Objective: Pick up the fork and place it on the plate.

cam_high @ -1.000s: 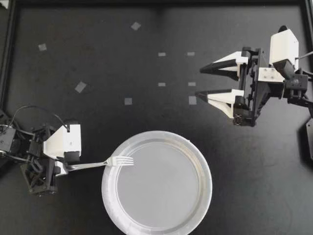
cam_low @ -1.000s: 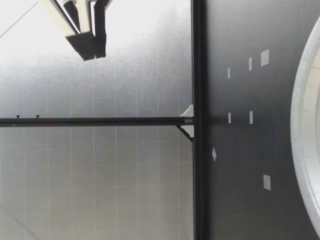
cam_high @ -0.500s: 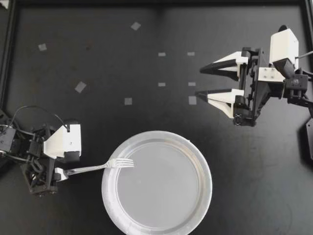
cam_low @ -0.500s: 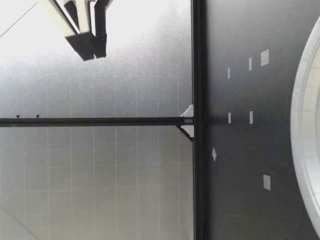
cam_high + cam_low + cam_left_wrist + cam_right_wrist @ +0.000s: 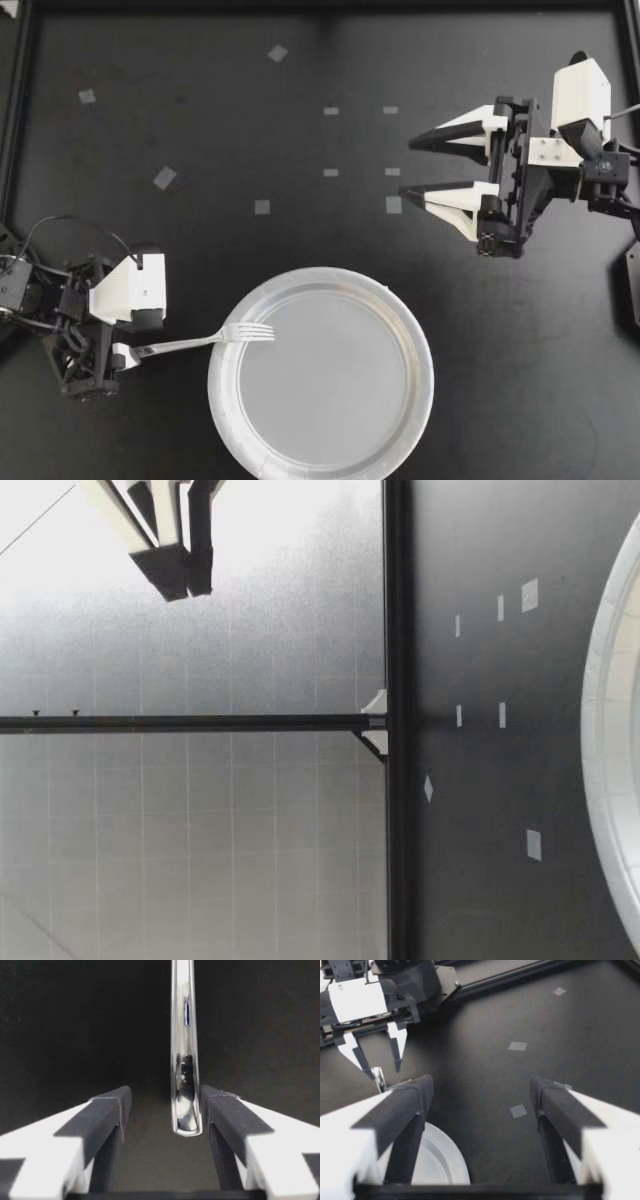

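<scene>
Nearest my side of the table: round pale plate, smooth floor, ridged rim. Across that rim, tines of a slim shiny fork, handle reaching out over matte black table to my left gripper. Hidden from above, plain from the left wrist: handle end between parted dark pads, against one, clear of the other, so not clamped. Farther off, well apart, my right gripper, fingers spread wide, holding nothing, above broad bare tabletop dotted with small tape squares. Farthest, from table height: black frame rail along the table's edge.
</scene>
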